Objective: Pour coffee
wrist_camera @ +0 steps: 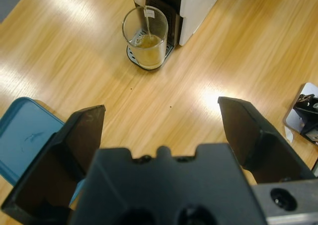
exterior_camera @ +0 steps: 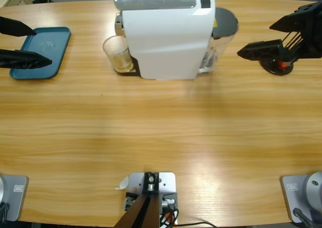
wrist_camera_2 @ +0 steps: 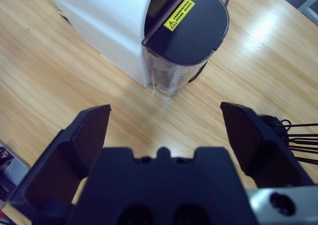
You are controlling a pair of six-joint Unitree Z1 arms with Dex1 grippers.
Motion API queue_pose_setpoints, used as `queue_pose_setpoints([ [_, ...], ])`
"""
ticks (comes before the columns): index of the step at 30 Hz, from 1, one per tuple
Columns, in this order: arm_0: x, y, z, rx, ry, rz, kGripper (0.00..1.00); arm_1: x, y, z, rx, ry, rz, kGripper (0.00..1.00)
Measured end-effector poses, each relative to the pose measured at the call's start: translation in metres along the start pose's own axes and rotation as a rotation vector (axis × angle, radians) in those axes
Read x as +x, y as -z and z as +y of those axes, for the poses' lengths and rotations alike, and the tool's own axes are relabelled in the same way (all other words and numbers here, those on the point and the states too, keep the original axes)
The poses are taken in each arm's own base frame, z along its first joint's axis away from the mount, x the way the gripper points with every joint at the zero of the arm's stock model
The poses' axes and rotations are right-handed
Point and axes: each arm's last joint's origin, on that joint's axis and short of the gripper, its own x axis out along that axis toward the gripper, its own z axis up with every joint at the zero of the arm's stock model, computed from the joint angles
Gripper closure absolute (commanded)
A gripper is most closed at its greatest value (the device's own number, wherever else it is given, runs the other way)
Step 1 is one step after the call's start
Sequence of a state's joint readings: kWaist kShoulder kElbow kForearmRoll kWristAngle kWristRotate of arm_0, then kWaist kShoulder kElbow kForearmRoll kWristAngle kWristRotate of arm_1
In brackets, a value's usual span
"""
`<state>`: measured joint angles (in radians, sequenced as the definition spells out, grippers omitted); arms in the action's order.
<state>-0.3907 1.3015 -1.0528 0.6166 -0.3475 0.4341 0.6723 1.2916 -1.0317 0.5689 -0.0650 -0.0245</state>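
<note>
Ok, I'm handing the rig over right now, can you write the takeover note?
Left tool: open, empty, above the blue tray, facing the glass.
Right tool: open, empty, to the right of the white coffee machine, near its water tank.
Glass sits on the machine's drip tray, a thin stream running in; shallow amber coffee so far.
Done: glass placed, brewing started.
Left: let it fill.

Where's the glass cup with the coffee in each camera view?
High view: glass cup, upper left of centre, against the white machine.
Left wrist view: top centre, under the spout, amber coffee inside.
Right wrist view: not in it.
Shared landmark: the white machine.
</note>
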Motion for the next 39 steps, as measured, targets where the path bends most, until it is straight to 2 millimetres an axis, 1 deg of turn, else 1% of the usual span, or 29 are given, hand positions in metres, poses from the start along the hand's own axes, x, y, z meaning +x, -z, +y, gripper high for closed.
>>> queue_pose_setpoints([
  [39,0.003,0.0018,0.0003,0.002,-0.002,-0.006,0.0,-0.0009,-0.0005,0.0021,-0.003,-0.027,-0.008,0.0],
])
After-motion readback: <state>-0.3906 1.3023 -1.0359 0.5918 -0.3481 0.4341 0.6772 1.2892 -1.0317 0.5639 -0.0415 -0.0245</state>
